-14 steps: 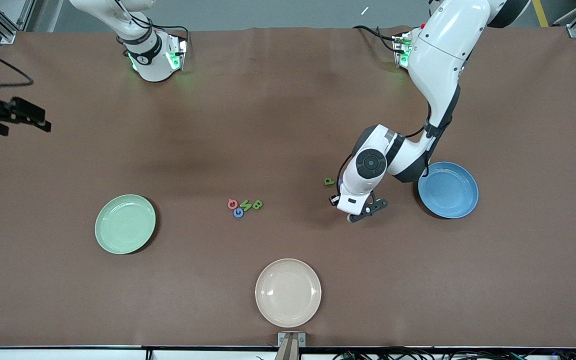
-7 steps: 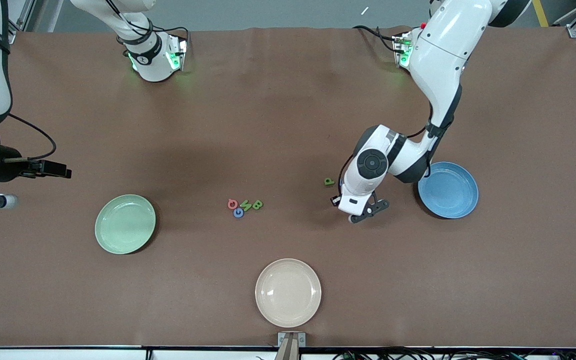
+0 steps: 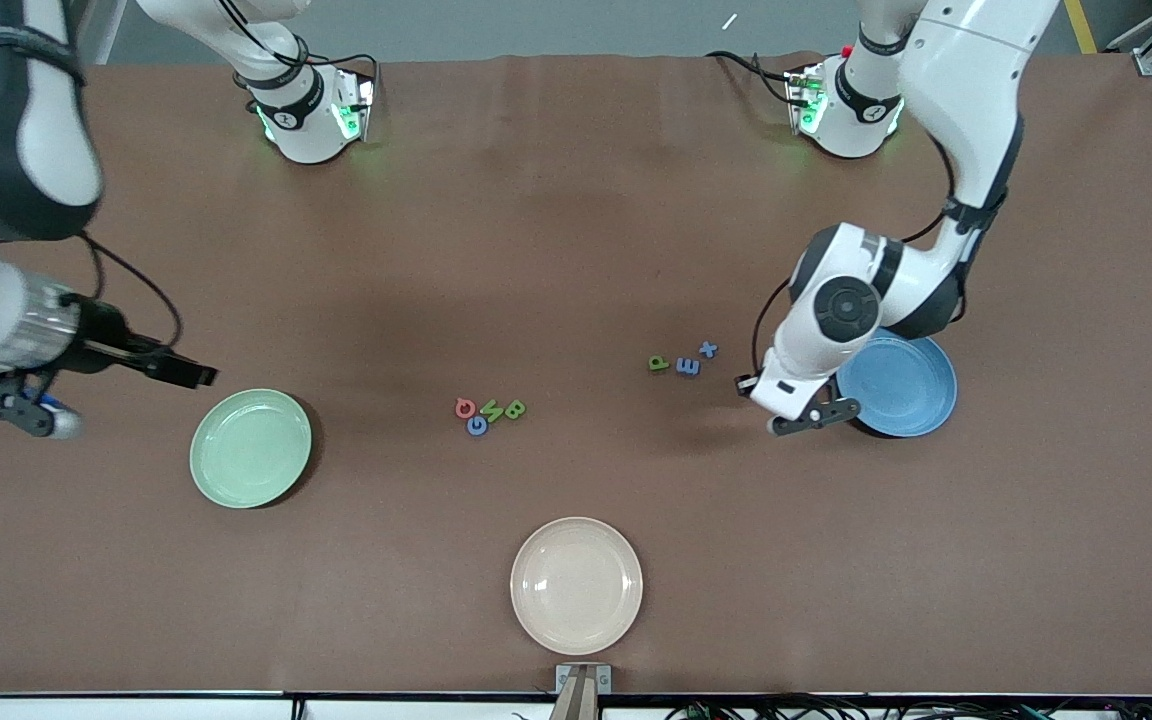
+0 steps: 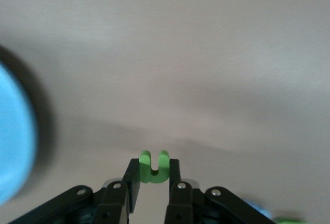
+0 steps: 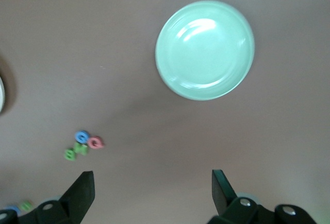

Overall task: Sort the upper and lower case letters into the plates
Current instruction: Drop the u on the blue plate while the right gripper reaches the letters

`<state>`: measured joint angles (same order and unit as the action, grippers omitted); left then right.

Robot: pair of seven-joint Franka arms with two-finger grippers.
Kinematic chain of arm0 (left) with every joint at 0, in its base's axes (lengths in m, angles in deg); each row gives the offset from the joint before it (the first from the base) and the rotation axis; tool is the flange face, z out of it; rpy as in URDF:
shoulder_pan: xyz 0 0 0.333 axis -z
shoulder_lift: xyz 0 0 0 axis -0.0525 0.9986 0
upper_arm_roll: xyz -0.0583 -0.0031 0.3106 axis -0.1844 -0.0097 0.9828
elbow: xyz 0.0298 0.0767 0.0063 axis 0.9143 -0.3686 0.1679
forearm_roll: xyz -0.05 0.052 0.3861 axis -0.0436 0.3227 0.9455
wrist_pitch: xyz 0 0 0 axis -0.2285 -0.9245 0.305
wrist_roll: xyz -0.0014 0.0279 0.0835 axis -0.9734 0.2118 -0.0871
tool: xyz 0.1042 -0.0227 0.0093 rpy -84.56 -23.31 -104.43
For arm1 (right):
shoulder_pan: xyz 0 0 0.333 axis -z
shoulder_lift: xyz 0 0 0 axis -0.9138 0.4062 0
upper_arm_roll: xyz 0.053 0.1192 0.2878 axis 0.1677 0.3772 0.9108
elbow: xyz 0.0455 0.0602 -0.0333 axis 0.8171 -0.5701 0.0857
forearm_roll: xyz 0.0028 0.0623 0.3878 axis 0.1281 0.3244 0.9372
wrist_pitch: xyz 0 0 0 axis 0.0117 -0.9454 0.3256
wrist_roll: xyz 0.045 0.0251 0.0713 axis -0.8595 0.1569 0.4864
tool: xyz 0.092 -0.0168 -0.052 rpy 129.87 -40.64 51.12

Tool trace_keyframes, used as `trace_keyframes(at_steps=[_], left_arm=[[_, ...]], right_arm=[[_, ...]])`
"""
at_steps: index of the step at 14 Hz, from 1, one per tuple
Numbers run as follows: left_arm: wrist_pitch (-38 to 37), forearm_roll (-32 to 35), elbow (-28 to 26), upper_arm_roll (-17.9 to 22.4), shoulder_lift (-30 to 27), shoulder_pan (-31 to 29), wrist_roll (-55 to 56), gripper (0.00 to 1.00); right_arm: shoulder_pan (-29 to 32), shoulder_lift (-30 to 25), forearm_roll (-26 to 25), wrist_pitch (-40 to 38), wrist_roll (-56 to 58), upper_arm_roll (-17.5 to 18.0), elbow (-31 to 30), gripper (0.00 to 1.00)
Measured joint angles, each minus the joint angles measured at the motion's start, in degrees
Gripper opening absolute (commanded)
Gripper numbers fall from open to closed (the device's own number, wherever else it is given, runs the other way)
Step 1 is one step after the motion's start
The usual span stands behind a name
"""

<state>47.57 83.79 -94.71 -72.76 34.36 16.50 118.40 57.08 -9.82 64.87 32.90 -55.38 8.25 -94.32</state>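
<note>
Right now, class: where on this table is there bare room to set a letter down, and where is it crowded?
Free: all three plates, mint, beige and blue; bare table between mint and beige. Crowded: the middle letter cluster, and the three letters beside the left gripper.

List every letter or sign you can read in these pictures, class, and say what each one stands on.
"G": blue letter on the table.
"B": green letter on the table.
"E": blue letter on the table.
"x": blue letter on the table.
Red-orange letter, two other green letters: unclear.
Green piece in the left gripper: unclear.
</note>
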Motion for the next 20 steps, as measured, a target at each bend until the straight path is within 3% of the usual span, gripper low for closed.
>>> trace_keyframes(at_steps=[4,8,14,20], left_arm=[[0.0,0.6,-7.8,0.1,-5.1,-10.4,-18.6,0.01],[0.3,10.1,-11.7,0.1,-5.7,-16.6,-22.9,0.01],[3.9,11.5,-15.9,-0.2,-5.7,-17.4,-23.0,0.03],[6.4,11.5,-17.2,-0.2,-5.6,-17.4,-23.0,0.07]], right_arm=[[-8.1,5.7,-0.2,11.5,-18.9,0.2,-3.2,1.0],[-10.8,11.2,-0.2,19.0,-21.8,0.1,-3.3,1.0],[-14.5,17.2,-0.2,28.1,-22.0,0.1,-3.3,1.0],[-16.1,18.1,-2.9,27.9,-32.1,-0.5,-4.3,1.0]])
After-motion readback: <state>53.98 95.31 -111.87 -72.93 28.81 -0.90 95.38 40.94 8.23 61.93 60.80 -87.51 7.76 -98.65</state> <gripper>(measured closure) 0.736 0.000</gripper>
